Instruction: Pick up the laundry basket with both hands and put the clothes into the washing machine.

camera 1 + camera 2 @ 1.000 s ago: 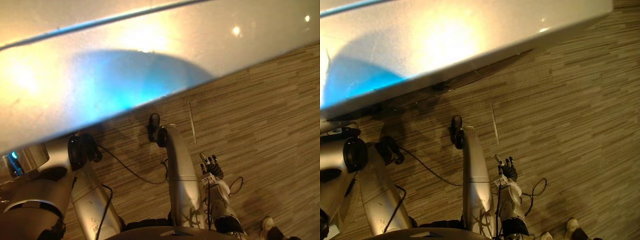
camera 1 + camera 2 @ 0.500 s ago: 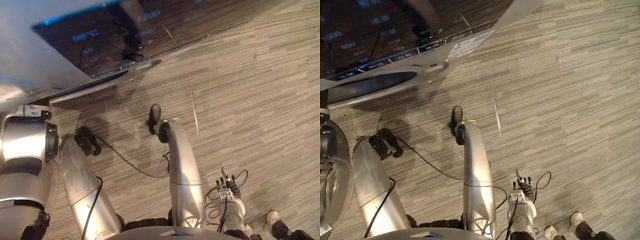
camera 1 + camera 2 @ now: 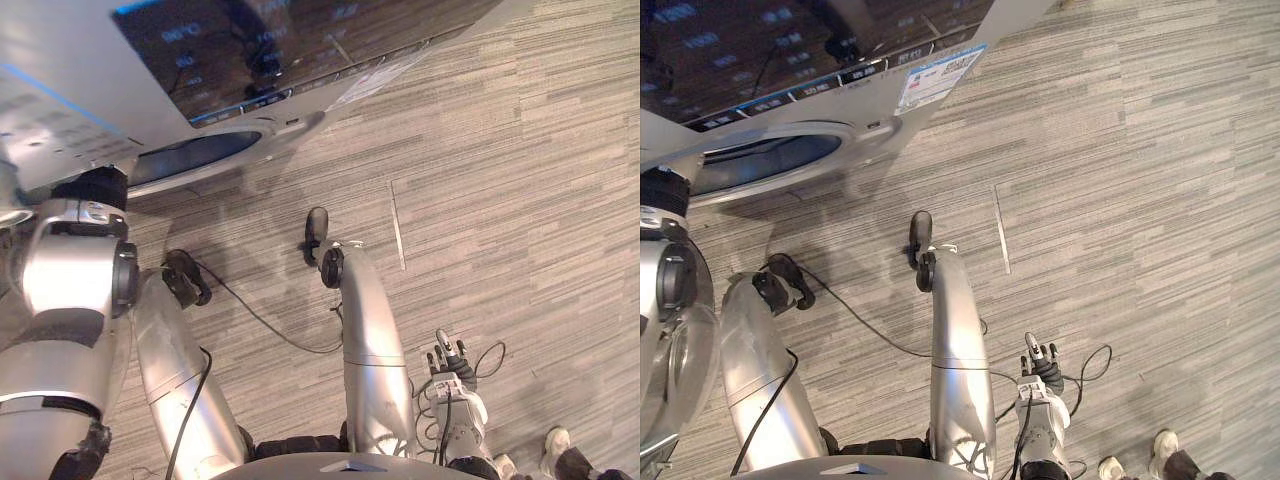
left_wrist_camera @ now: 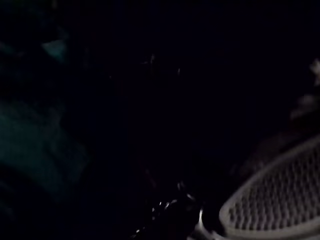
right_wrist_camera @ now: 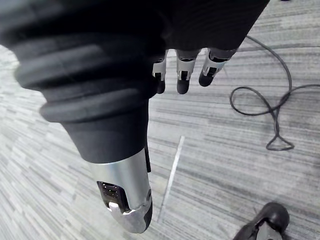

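Holds right hand (image 3: 1043,372) low, well away from the washing machine (image 3: 790,115), fingers straight and empty, and left hand (image 3: 92,188) at its door opening, grip impossible to tell.

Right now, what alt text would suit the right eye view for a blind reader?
A washing machine stands at upper left on a striped grey floor. The robot's right hand hangs open and empty at lower right, near a person's shoes.
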You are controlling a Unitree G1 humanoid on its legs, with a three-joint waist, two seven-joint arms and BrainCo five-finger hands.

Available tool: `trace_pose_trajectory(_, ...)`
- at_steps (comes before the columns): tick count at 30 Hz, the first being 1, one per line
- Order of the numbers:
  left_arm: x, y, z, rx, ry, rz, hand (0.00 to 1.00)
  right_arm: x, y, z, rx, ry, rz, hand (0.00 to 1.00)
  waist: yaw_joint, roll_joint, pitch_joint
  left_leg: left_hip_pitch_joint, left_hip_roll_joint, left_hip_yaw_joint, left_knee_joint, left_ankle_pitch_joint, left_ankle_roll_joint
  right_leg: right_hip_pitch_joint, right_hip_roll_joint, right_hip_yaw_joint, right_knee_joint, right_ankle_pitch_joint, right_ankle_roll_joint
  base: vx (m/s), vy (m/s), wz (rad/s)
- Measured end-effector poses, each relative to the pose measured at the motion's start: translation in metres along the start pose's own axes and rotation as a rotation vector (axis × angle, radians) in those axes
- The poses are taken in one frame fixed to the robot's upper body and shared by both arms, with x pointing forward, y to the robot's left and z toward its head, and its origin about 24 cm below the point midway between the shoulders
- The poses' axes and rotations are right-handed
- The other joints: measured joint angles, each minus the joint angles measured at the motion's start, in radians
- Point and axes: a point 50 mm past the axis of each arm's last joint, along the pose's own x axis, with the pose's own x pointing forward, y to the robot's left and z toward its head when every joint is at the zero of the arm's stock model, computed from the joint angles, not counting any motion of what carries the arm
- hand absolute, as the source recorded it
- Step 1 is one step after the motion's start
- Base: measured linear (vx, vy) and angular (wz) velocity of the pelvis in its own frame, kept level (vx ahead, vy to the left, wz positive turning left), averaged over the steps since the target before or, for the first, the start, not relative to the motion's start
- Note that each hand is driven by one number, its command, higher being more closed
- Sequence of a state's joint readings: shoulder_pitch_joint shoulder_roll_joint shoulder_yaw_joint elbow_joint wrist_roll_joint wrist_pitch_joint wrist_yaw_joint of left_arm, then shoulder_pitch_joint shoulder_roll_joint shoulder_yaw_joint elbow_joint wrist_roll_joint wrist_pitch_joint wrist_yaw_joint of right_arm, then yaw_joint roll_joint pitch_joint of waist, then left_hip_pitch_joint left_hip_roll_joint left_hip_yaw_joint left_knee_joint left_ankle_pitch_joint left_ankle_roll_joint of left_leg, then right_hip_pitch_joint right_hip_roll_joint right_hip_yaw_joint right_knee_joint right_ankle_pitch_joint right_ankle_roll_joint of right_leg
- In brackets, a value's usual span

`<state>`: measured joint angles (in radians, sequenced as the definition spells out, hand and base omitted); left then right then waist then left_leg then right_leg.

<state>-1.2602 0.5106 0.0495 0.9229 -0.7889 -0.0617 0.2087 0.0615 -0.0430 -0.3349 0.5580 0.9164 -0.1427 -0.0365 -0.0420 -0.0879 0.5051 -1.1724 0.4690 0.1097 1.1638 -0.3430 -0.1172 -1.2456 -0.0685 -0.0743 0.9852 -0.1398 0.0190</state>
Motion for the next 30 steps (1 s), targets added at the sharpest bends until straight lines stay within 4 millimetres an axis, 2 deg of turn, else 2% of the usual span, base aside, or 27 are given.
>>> trace_pose_trajectory(1,-0.004,0.013,-0.015,-0.145,0.047,0.048,0.00,0.001,0.001,0.000,0.001,0.000,-0.008,0.00,0.001,0.014,-0.004,0.020,-0.003,0.002,-0.014,0.002,0.002,0.023,-0.002,-0.004,-0.015,0.001,0.002,0.01,-0.018,0.08)
trace_pose_trajectory(2,-0.007,0.019,-0.021,-0.189,0.061,0.071,0.00,0.001,0.002,0.000,0.003,0.001,-0.011,0.00,0.002,0.019,-0.005,0.031,-0.005,0.005,-0.023,0.004,0.002,0.032,-0.002,-0.003,-0.022,0.001,0.002,0.02,-0.027,0.09)
trace_pose_trajectory(3,-0.014,0.038,-0.039,-0.249,0.101,0.138,0.00,0.002,0.004,-0.001,0.004,0.009,-0.016,0.00,0.003,0.031,-0.008,0.058,-0.007,0.018,-0.049,0.010,0.002,0.054,-0.003,-0.003,-0.040,0.001,0.000,0.03,-0.034,0.04)
trace_pose_trajectory(4,-0.024,0.055,-0.057,-0.280,0.139,0.200,0.00,0.004,0.008,-0.003,0.007,0.019,-0.017,0.00,0.006,0.037,-0.011,0.085,-0.008,0.032,-0.073,0.016,0.001,0.071,-0.002,0.001,-0.058,0.003,-0.002,0.04,-0.039,0.02)
trace_pose_trajectory(5,-0.026,0.059,-0.062,-0.285,0.150,0.215,0.00,0.005,0.009,-0.003,0.008,0.019,-0.014,0.00,0.008,0.040,-0.011,0.092,-0.008,0.033,-0.078,0.018,-0.001,0.076,-0.002,0.001,-0.063,0.004,-0.003,0.05,-0.046,-0.01)
trace_pose_trajectory(8,-0.065,0.095,-0.120,-0.299,0.285,0.354,0.00,0.009,0.024,-0.004,0.011,0.023,0.026,0.00,0.015,0.049,-0.015,0.170,-0.017,0.057,-0.151,0.040,-0.011,0.139,0.000,0.000,-0.111,0.012,0.001,0.06,-0.051,0.06)
trace_pose_trajectory(9,-0.092,0.104,-0.153,-0.281,0.376,0.401,0.00,0.012,0.031,-0.003,0.016,0.019,0.042,0.00,0.017,0.053,-0.017,0.218,-0.026,0.066,-0.195,0.055,-0.016,0.182,-0.004,-0.006,-0.141,0.014,-0.001,0.09,-0.060,0.17)
trace_pose_trajectory(10,-0.105,0.107,-0.167,-0.269,0.417,0.418,0.00,0.013,0.034,-0.003,0.018,0.020,0.049,0.00,0.018,0.053,-0.017,0.240,-0.032,0.068,-0.214,0.062,-0.018,0.204,-0.007,-0.010,-0.153,0.014,-0.002,0.10,-0.052,0.30)
trace_pose_trajectory(11,-0.134,0.114,-0.195,-0.217,0.509,0.447,0.00,0.016,0.039,-0.005,0.016,0.025,0.057,0.00,0.015,0.055,-0.018,0.294,-0.046,0.074,-0.260,0.075,-0.016,0.256,-0.018,-0.020,-0.179,0.012,-0.002,0.08,-0.029,0.30)
trace_pose_trajectory(12,-0.151,0.115,-0.209,-0.189,0.561,0.458,0.00,0.017,0.041,-0.005,0.011,0.029,0.057,0.00,0.016,0.055,-0.018,0.329,-0.056,0.078,-0.285,0.082,-0.018,0.287,-0.024,-0.022,-0.191,0.013,-0.003,0.08,-0.026,0.37)
trace_pose_trajectory(13,-0.179,0.118,-0.229,-0.149,0.641,0.472,0.00,0.018,0.042,-0.007,0.005,0.033,0.056,0.00,0.018,0.055,-0.018,0.385,-0.073,0.088,-0.328,0.095,-0.018,0.333,-0.034,-0.024,-0.211,0.012,-0.003,0.12,-0.035,0.33)
trace_pose_trajectory(15,-0.257,0.134,-0.265,-0.052,0.839,0.518,0.00,0.017,0.036,-0.014,-0.008,0.062,0.027,0.00,0.026,0.067,-0.059,0.516,-0.103,0.114,-0.427,0.117,-0.019,0.447,-0.051,-0.030,-0.265,0.006,0.000,0.16,-0.036,0.30)
trace_pose_trajectory(16,-0.276,0.140,-0.270,-0.014,0.884,0.524,0.00,0.017,0.033,-0.017,-0.018,0.073,0.013,0.00,0.029,0.070,-0.070,0.550,-0.112,0.119,-0.455,0.125,-0.019,0.475,-0.055,-0.031,-0.280,0.006,0.001,0.16,-0.023,0.29)
trace_pose_trajectory(17,-0.307,0.145,-0.277,0.045,0.958,0.500,0.00,0.015,0.025,-0.023,-0.046,0.096,-0.018,0.00,0.035,0.080,-0.095,0.620,-0.128,0.135,-0.518,0.146,-0.016,0.539,-0.068,-0.042,-0.313,0.005,0.003,0.17,-0.036,0.42)
trace_pose_trajectory(18,-0.322,0.147,-0.281,0.113,1.019,0.452,0.00,0.013,0.017,-0.031,-0.077,0.129,-0.054,0.00,0.043,0.087,-0.128,0.695,-0.155,0.138,-0.595,0.174,-0.016,0.607,-0.082,-0.054,-0.351,0.004,0.008,0.16,-0.034,0.43)
trace_pose_trajectory(19,-0.329,0.152,-0.282,0.140,1.039,0.456,0.00,0.011,0.014,-0.035,-0.090,0.149,-0.063,0.00,0.046,0.091,-0.143,0.733,-0.165,0.139,-0.632,0.188,-0.016,0.642,-0.087,-0.059,-0.373,0.004,0.011,0.15,-0.036,0.39)
trace_pose_trajectory(21,-0.370,0.184,-0.274,0.174,1.101,0.587,0.00,0.001,-0.004,-0.049,-0.135,0.206,-0.113,0.00,0.050,0.106,-0.235,0.866,-0.199,0.141,-0.802,0.254,-0.015,0.763,-0.099,-0.099,-0.464,0.008,0.018,0.15,-0.039,0.39)
trace_pose_trajectory(22,-0.382,0.192,-0.271,0.166,1.112,0.633,0.00,-0.001,-0.009,-0.051,-0.149,0.216,-0.126,0.00,0.053,0.113,-0.262,0.895,-0.209,0.140,-0.851,0.275,-0.014,0.793,-0.104,-0.113,-0.490,0.007,0.016,0.19,-0.053,0.62)
trace_pose_trajectory(23,-0.407,0.204,-0.266,0.152,1.145,0.714,0.00,-0.005,-0.020,-0.054,-0.180,0.236,-0.156,0.00,0.061,0.134,-0.311,0.952,-0.221,0.139,-0.957,0.316,0.002,0.861,-0.109,-0.160,-0.556,0.014,0.020,0.16,-0.037,0.62)
trace_pose_trajectory(24,-0.418,0.209,-0.263,0.157,1.162,0.744,0.00,-0.007,-0.027,-0.054,-0.196,0.242,-0.174,0.00,0.067,0.142,-0.334,0.971,-0.227,0.139,-1.002,0.336,0.018,0.891,-0.117,-0.188,-0.582,0.018,0.023,0.18,-0.024,1.00)
trace_pose_trajectory(26,-0.442,0.216,-0.258,0.185,1.220,0.785,0.00,-0.013,-0.045,-0.054,-0.247,0.272,-0.224,0.00,0.066,0.154,-0.410,1.024,-0.244,0.154,-1.099,0.390,0.106,0.991,-0.162,-0.311,-0.634,0.026,0.030,0.16,0.018,1.39)
trace_pose_trajectory(27,-0.443,0.217,-0.257,0.189,1.227,0.786,0.00,-0.013,-0.045,-0.053,-0.262,0.273,-0.221,0.00,0.067,0.164,-0.427,1.029,-0.241,0.183,-1.103,0.397,0.135,1.011,-0.176,-0.342,-0.640,0.031,0.037,0.11,0.083,1.37)
trace_pose_trajectory(28,-0.441,0.217,-0.257,0.195,1.225,0.776,0.00,-0.009,-0.038,-0.053,-0.273,0.268,-0.202,0.00,0.073,0.148,-0.426,1.036,-0.225,0.280,-1.050,0.376,0.180,1.048,-0.216,-0.380,-0.642,0.032,0.041,0.05,0.126,0.95)
trace_pose_trajectory(29,-0.438,0.218,-0.257,0.202,1.222,0.766,0.00,-0.005,-0.034,-0.050,-0.273,0.260,-0.194,0.00,0.078,0.146,-0.425,1.016,-0.198,0.315,-0.901,0.353,0.195,1.073,-0.243,-0.407,-0.631,0.035,0.046,0.05,0.151,0.98)
trace_pose_trajectory(30,-0.440,0.213,-0.260,0.214,1.244,0.732,0.00,0.007,-0.019,-0.042,-0.284,0.229,-0.163,0.00,0.084,0.166,-0.434,0.983,-0.187,0.331,-0.761,0.350,0.162,1.117,-0.264,-0.437,-0.603,0.045,0.054,0.03,0.091,0.62)
